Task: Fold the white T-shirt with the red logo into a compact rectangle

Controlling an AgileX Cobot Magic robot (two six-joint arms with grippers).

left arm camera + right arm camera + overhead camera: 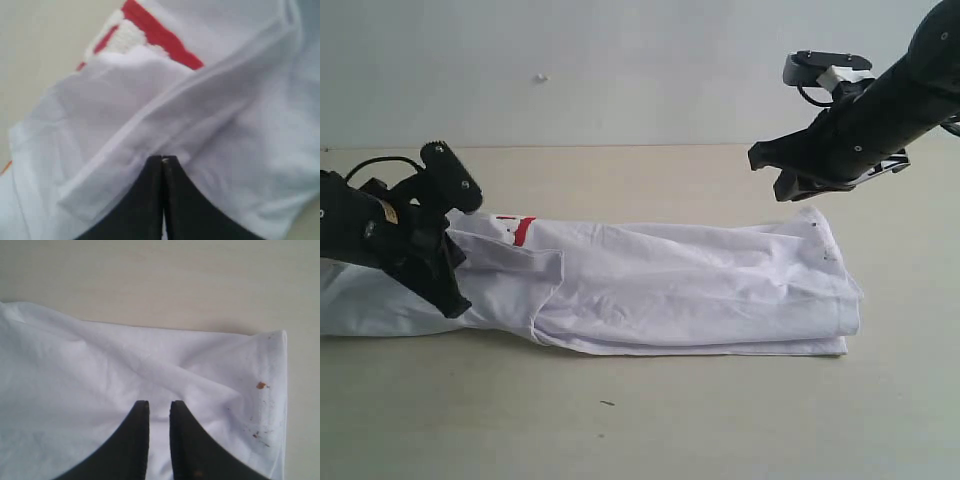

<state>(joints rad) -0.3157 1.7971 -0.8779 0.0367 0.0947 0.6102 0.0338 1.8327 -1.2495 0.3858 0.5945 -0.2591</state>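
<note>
The white T-shirt (690,285) lies as a long folded band across the table, its right end squared off. A bit of the red logo (520,228) peeks out near the left end and shows close up in the left wrist view (160,35). My left gripper (452,298) is in the air above the shirt's left part, jaws pressed together. My right gripper (770,175) hangs in the air above the shirt's right end. Its jaws stand slightly apart with nothing between them (160,405); the T-shirt (100,370) lies below.
The beige table (650,420) runs on in front of and behind the shirt, and a pale wall (620,60) rises at the back. A small dark speck (607,404) lies on the near table. Brown spots (261,385) mark the shirt near its right edge.
</note>
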